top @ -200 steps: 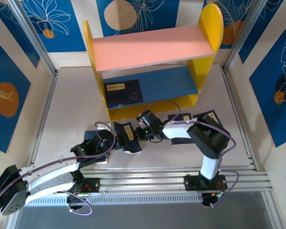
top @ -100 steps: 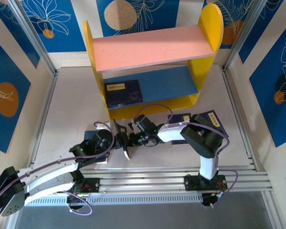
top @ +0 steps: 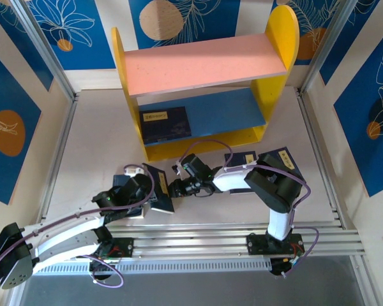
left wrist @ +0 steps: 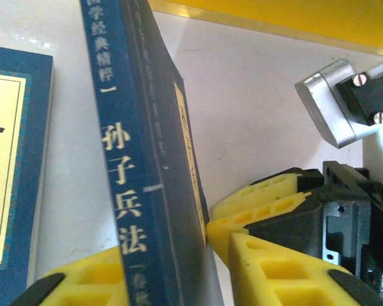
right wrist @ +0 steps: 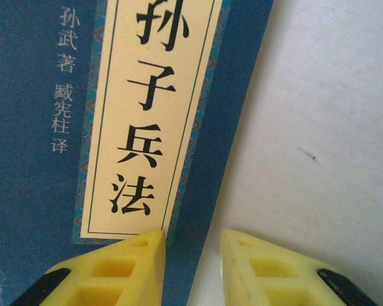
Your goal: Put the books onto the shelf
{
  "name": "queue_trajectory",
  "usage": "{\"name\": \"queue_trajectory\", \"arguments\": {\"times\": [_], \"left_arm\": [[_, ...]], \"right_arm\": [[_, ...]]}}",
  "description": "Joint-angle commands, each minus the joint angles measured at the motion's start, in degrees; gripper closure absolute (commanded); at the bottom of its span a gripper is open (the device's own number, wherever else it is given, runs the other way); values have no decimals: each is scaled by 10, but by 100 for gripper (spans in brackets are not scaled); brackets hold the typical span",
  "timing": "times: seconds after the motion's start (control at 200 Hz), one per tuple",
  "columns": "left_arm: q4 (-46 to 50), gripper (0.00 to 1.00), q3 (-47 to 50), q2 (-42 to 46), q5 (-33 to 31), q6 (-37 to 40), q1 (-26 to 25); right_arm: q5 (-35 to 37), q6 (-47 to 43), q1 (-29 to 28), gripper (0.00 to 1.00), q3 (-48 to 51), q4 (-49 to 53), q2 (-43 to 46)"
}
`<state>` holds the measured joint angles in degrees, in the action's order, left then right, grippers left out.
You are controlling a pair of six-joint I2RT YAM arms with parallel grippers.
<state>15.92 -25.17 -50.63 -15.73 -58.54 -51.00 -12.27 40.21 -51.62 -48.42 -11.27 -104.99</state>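
The left end effector grasps the book on edge; the right end effector, narrowly parted, touches its cover.

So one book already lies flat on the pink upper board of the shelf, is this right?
Not quite. The book lies flat on the blue lower board of the shelf, not on the pink upper board. The top external view shows this.

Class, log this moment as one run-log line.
left gripper shut on held book | right gripper open beside it | shelved book on blue board
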Motion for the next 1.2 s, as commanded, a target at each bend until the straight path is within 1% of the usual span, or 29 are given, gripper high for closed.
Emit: {"name": "queue_trajectory", "arguments": {"times": [0.0,0.025,0.055,0.26,0.28,0.43,0.465,0.665,0.69,0.735,0.79,0.815,0.93,0.95,1.015,1.106,1.196], "left_arm": [[20,72,-21,12,-15,2,2],[21,73,-21,13,-16,2,1],[21,74,-21,16,-16,3,1],[24,85,-21,29,-20,9,1],[24,86,-21,30,-20,10,1],[15,100,-26,31,-14,17,1],[9,100,-28,30,-10,19,1],[-26,100,-47,26,20,34,1],[-29,100,-53,26,25,36,0],[-32,100,-63,25,34,40,1],[-38,100,-74,25,43,43,-1],[-43,100,-79,26,47,43,-1],[-69,100,-97,24,62,49,-2],[-73,100,-100,23,64,50,-2],[-87,100,-114,18,69,57,-2],[-105,100,-139,8,73,70,-3],[-126,100,-164,-4,62,81,-2]], "right_arm": [[7,-4,6,69,35,119,-10],[7,-6,8,69,36,120,-8],[11,-7,10,66,36,123,-5],[21,-18,35,65,51,136,27],[22,-18,38,61,52,137,31],[27,-27,61,60,64,146,72],[27,-26,66,57,69,148,85],[30,-29,103,56,97,153,166],[29,-28,109,54,101,153,178],[28,-27,120,54,111,150,199],[21,-24,134,53,123,148,227],[18,-22,141,51,128,147,240],[1,-13,173,50,152,139,300],[-1,-11,178,49,156,138,311],[-5,-5,193,48,165,139,348],[-5,4,214,44,174,143,394],[-12,16,234,40,177,139,431]]}}
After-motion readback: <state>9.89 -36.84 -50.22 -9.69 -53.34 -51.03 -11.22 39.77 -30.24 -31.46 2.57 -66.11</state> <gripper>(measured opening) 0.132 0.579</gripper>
